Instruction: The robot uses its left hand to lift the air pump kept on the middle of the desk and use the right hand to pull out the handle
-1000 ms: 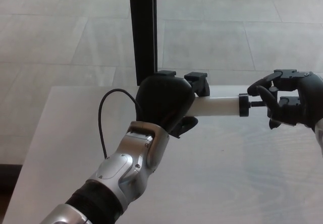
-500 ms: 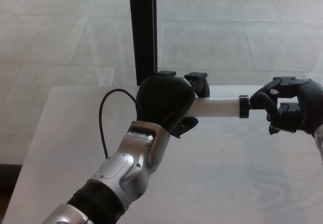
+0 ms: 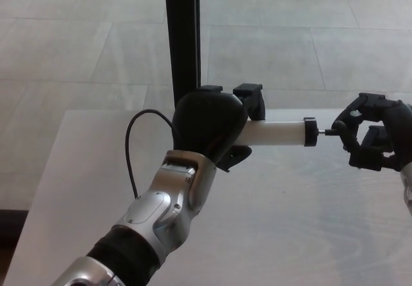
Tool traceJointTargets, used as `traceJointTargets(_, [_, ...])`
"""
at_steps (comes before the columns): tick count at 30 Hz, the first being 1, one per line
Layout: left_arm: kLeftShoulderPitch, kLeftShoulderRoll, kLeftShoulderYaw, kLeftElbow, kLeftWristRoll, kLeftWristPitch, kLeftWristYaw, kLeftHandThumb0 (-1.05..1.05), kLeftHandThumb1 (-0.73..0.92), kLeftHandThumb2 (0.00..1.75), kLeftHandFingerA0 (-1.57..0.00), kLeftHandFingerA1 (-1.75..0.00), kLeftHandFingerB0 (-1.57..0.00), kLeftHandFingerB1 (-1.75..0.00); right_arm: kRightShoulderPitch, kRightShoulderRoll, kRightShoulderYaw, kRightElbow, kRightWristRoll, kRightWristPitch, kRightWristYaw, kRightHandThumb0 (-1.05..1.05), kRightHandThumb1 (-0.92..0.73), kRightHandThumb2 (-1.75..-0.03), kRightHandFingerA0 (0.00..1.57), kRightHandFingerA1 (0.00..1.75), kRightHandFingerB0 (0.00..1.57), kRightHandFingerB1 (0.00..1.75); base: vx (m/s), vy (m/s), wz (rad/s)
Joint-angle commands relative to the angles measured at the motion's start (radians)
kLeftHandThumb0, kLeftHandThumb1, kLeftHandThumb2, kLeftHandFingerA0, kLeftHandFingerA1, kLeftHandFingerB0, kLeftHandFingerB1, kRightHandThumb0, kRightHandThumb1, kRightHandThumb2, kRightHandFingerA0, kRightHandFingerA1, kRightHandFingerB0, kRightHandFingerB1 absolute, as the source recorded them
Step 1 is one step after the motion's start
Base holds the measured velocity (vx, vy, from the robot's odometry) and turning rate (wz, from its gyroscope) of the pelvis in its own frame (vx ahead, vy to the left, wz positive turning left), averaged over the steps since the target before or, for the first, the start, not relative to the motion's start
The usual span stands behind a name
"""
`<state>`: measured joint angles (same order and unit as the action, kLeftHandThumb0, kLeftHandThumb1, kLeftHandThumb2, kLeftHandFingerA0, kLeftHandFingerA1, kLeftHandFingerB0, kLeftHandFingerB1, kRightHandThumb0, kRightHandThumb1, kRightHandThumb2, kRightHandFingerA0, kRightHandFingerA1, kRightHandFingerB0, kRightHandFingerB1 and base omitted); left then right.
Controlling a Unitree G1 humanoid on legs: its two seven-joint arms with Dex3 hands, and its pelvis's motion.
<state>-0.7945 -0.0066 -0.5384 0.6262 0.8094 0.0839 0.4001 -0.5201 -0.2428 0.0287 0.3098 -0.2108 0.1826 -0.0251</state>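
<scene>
Left hand (image 3: 209, 128) grips the air pump (image 3: 277, 133) above the desk (image 3: 290, 228), barrel pointing toward the robot's right. Right hand (image 3: 376, 138) pinches the handle (image 3: 336, 131) at that end, so pulling rightward along the barrel looks correct.

White-barrelled air pump (image 3: 277, 133) with black end cap and black handle (image 3: 351, 126), black left hand (image 3: 209, 128) on a silver forearm, black right hand (image 3: 380, 138), thin black cable (image 3: 132, 151), pale wood-grain counter (image 3: 290, 234), black post (image 3: 182, 35), and light grey tiled floor (image 3: 290, 35).
</scene>
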Motion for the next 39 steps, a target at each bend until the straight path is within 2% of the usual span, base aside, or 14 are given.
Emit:
traceJointTargets(1, [-0.001, 0.015, 0.004, 0.001, 0.011, -0.005, 0.031, -0.19, 0.49, 0.98, -0.86, -1.57, -0.87, -1.22, 0.003, -0.023, -0.011, 0.008, -0.055, -0.034, -0.083, -0.16, -0.57, -1.10, 0.85, 1.75, 0.76, 1.61, 0.00, 0.000, 0.00])
traceJointTargets(3, [0.000, 0.015, 0.004, 0.003, 0.010, -0.005, 0.032, -0.19, 0.49, 0.98, -0.86, -1.57, -0.87, -1.22, 0.002, -0.023, -0.012, 0.008, -0.058, -0.034, -0.087, -0.16, -0.57, -1.10, 0.85, 1.75, 0.76, 1.61, 0.00, 0.000, 0.00])
traceJointTargets(5, [0.007, 0.014, 0.018, 0.000, -0.007, -0.010, 0.030, -0.17, 0.50, 0.98, -0.81, -1.62, -0.79, -1.31, 0.003, -0.027, -0.015, 0.003, -0.066, -0.034, -0.097, -0.14, -0.57, -1.07, 0.84, 1.75, 0.75, 1.60, 0.00, 0.000, 0.00])
traceJointTargets(6, [0.008, 0.016, 0.019, 0.000, -0.007, -0.015, 0.037, -0.14, 0.52, 0.96, -0.83, -1.73, -0.67, -1.42, 0.004, -0.028, -0.017, 0.004, -0.068, -0.037, -0.102, -0.13, -0.58, -1.06, 0.84, 1.75, 0.76, 1.59, 0.00, 0.000, 0.00])
traceJointTargets(8, [0.009, 0.021, 0.024, 0.002, -0.009, -0.026, 0.045, -0.12, 0.54, 0.94, -0.90, -1.75, -0.66, -1.48, 0.006, -0.030, -0.025, 0.012, -0.069, -0.048, -0.113, -0.12, -0.57, -1.06, 0.83, 1.75, 0.75, 1.60, 0.00, 0.000, 0.00])
traceJointTargets(12, [0.015, 0.025, 0.037, 0.008, -0.021, -0.046, 0.059, -0.12, 0.54, 0.98, -0.92, -1.75, -0.68, -1.49, 0.014, -0.034, -0.045, 0.018, -0.056, -0.059, -0.112, -0.12, -0.54, -1.11, 0.83, 1.75, 0.75, 1.59, 0.00, 0.000, 0.00])
traceJointTargets(16, [0.039, 0.048, 0.034, 0.006, -0.014, -0.066, 0.072, -0.15, 0.54, 0.93, -0.92, -1.69, -0.72, -1.36, 0.017, -0.046, -0.065, 0.030, -0.051, -0.071, -0.106, -0.12, -0.53, -1.12, 0.84, 1.75, 0.76, 1.59, 0.00, 0.000, 0.00])
traceJointTargets(17, [0.052, 0.057, 0.035, -0.003, -0.017, -0.061, 0.050, -0.15, 0.53, 0.94, -0.84, -1.70, -0.79, -1.41, 0.017, -0.051, -0.073, 0.031, -0.047, -0.070, -0.103, -0.12, -0.53, -1.12, 0.83, 1.75, 0.75, 1.57, 0.00, 0.000, 0.00])
traceJointTargets(18, [0.058, 0.064, 0.034, -0.006, -0.012, -0.064, 0.060, -0.14, 0.50, 0.98, -0.87, -1.69, -0.80, -1.45, 0.018, -0.054, -0.076, 0.034, -0.047, -0.080, -0.105, -0.10, -0.57, -1.14, 0.97, 1.74, 0.76, 1.52, 0.00, 0.000, 0.00])
traceJointTargets(19, [0.061, 0.067, 0.034, 0.002, -0.008, -0.070, 0.077, -0.13, 0.47, 1.02, -0.88, -1.72, -0.80, -1.50, 0.018, -0.055, -0.080, 0.033, -0.046, -0.077, -0.105, -0.11, -0.54, -1.11, 0.84, 1.73, 0.77, 1.55, 0.00, 0.000, 0.00])
traceJointTargets(22, [0.068, 0.081, 0.033, 0.002, -0.006, -0.070, 0.072, -0.16, 0.49, 1.08, -0.87, -1.72, -0.79, -1.49, 0.017, -0.061, -0.091, 0.047, -0.047, -0.085, -0.110, -0.08, -0.55, -1.12, 0.89, 1.71, 0.75, 1.52, 0.00, 0.000, 0.00])
traceJointTargets(27, [0.078, 0.100, 0.059, 0.011, -0.036, -0.110, 0.059, -0.16, 0.53, 1.08, -0.81, -1.72, -0.76, -1.52, 0.025, -0.076, -0.111, 0.075, -0.040, -0.119, -0.105, -0.11, -0.56, -1.02, 0.83, 1.75, 0.76, 1.56, 0.00, 0.000, 0.00])
traceJointTargets(36, [0.101, 0.136, 0.064, -0.010, -0.024, -0.100, 0.046, -0.17, 0.54, 1.04, -0.82, -1.73, -0.77, -1.49, 0.025, -0.084, -0.156, 0.091, -0.016, -0.116, -0.102, -0.10, -0.53, -1.13, 0.90, 1.69, 0.79, 1.49, 0.00, 0.000, 0.00])
traceJointTargets(39, [0.110, 0.135, 0.067, -0.012, -0.024, -0.089, 0.044, -0.17, 0.53, 1.06, -0.82, -1.74, -0.77, -1.51, 0.022, -0.091, -0.159, 0.091, -0.024, -0.087, -0.104, -0.13, -0.55, -1.01, 0.84, 1.72, 0.78, 1.52, 0.00, 0.000, 0.00])
